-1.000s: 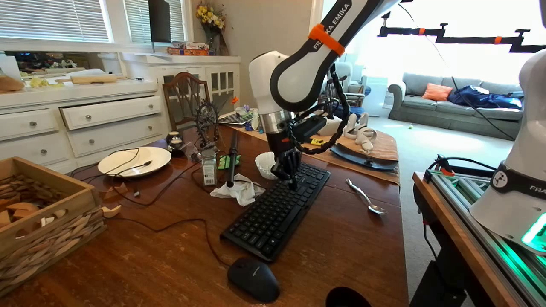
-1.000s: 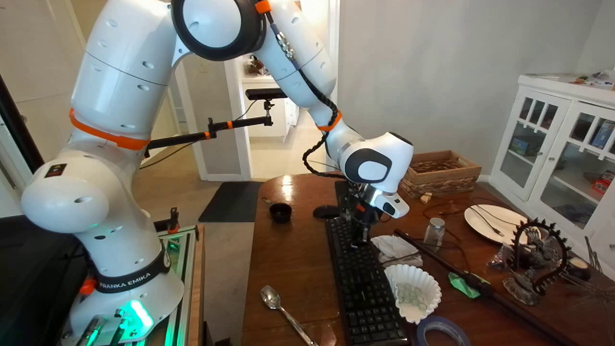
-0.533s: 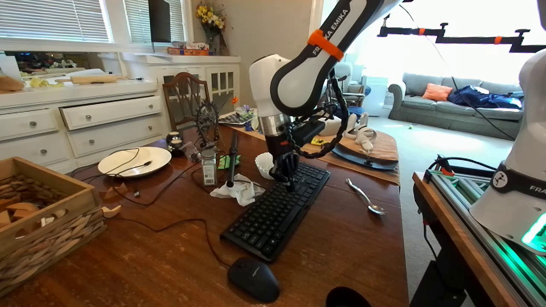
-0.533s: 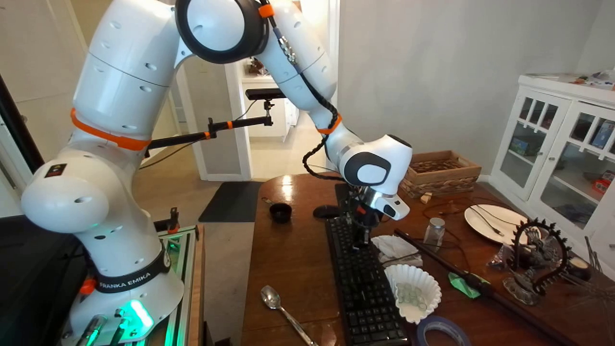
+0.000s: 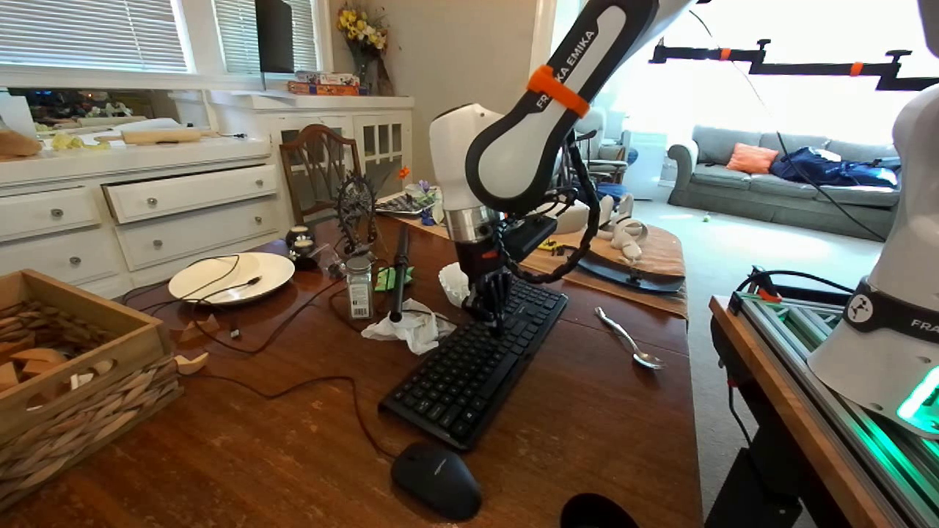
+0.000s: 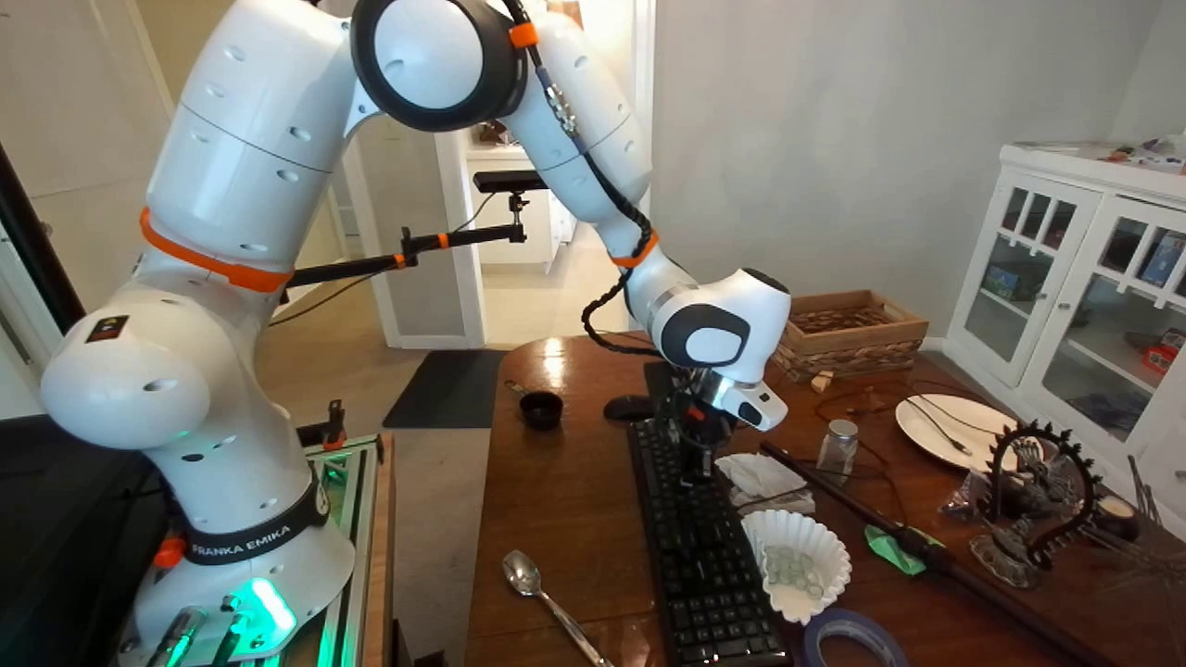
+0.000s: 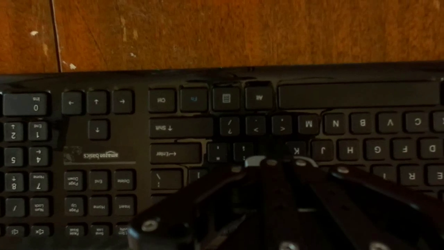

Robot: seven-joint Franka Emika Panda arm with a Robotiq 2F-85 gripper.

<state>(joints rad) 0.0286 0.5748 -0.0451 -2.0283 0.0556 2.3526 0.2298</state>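
My gripper points down at the black keyboard on the brown wooden table. Its fingers are together, with nothing seen between them. In the wrist view the gripper covers the L key, between the K key and the semicolon key. The fingertips are dark there, and I cannot tell whether they touch the keys. The gripper and the keyboard also show in an exterior view. A white fluted bowl with clear round pieces and a crumpled white cloth lie beside the keyboard.
A black mouse lies off one keyboard end. A spoon lies along one side. A glass jar, a black rod, a plate and a wicker basket stand beyond. Blue tape lies near the bowl.
The arm and gripper have moved down a little toward the keyboard and shifted slightly along the keys. The gripper stays shut. The things on the table have not moved.
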